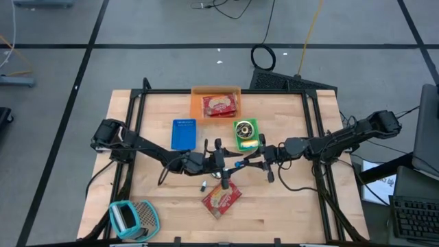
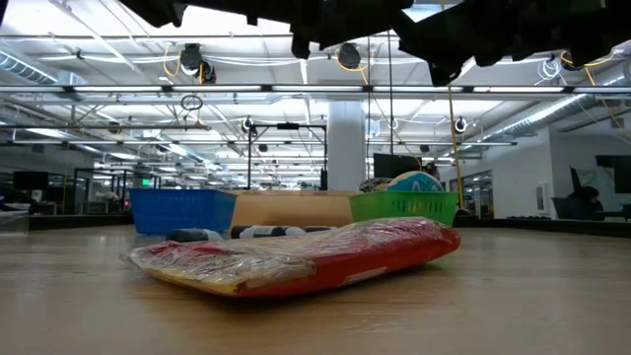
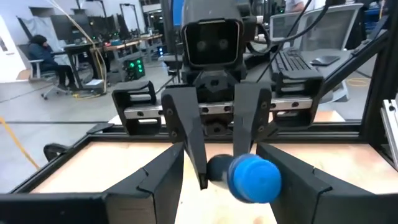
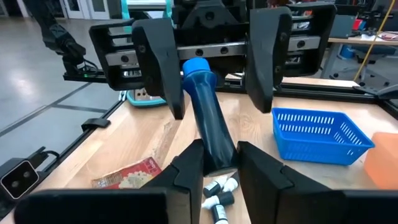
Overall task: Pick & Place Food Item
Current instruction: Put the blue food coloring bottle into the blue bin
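Fingers (image 4: 186,168) of the right arm pinch a stiff, slick blue-capped marker (image 4: 208,118) above the snack packet (image 1: 221,198), left fingers (image 3: 155,180) spread around its cap.

We find no text, brand, number or sign that we can read. The red snack packet (image 1: 221,199) on the desk (image 1: 288,206) and the one in the orange bin (image 1: 215,92) carry printing, but it is too small for us to make out.
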Action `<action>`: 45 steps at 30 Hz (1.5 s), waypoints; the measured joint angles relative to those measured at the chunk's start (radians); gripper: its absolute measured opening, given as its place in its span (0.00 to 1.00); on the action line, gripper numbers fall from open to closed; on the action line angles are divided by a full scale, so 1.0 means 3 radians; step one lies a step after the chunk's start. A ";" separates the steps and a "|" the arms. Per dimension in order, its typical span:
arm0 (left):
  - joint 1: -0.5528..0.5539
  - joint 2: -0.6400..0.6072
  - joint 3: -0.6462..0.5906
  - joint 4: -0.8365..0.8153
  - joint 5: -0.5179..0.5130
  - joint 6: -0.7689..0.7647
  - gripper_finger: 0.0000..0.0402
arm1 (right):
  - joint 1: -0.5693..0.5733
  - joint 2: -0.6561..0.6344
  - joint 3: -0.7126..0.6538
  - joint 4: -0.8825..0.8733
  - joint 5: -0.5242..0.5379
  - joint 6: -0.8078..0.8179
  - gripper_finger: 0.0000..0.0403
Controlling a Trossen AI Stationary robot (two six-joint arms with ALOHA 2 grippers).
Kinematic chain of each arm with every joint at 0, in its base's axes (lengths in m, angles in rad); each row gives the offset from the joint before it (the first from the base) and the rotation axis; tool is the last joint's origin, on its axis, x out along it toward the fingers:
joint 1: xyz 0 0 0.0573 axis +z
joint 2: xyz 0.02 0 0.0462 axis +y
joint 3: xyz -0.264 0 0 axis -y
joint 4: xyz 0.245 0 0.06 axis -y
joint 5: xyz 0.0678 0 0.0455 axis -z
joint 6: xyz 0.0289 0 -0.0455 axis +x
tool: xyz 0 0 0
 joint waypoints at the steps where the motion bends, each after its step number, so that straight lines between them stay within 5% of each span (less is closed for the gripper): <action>1: -0.0001 -0.0001 0.0000 0.0014 0.0000 0.0018 0.50 | 0.0000 0.0000 0.0000 0.0001 -0.0001 -0.0003 0.19; 6: -0.0014 -0.0004 0.0000 -0.0010 -0.0004 0.0048 0.46 | 0.0000 0.0000 0.0000 0.0003 -0.0006 -0.0013 0.17; 16: -0.0014 -0.0005 -0.0001 -0.0052 0.0058 0.0037 0.15 | 0.0000 0.0000 0.0000 0.0006 0.0006 -0.0024 0.17; 26: -0.0036 -0.0085 -0.0003 -0.0099 -0.0260 -0.0033 0.22 | -0.0001 -0.0004 0.0000 0.0025 0.0003 0.0022 0.24; 33: -0.0062 -0.0401 -0.0004 -0.0392 -0.0483 0.0123 0.15 | 0.0008 -0.0001 -0.0001 -0.0027 -0.0045 0.0050 0.27; 40: -0.0130 -0.0689 -0.0005 -0.1142 -0.1140 -0.0062 0.16 | 0.0003 -0.0124 -0.0001 -0.0115 -0.0026 0.0128 0.27; 45: -0.0095 -0.0887 -0.0134 -0.1917 -0.1521 -0.0682 0.14 | 0.0003 -0.0294 -0.0001 -0.0410 -0.0025 0.0190 0.27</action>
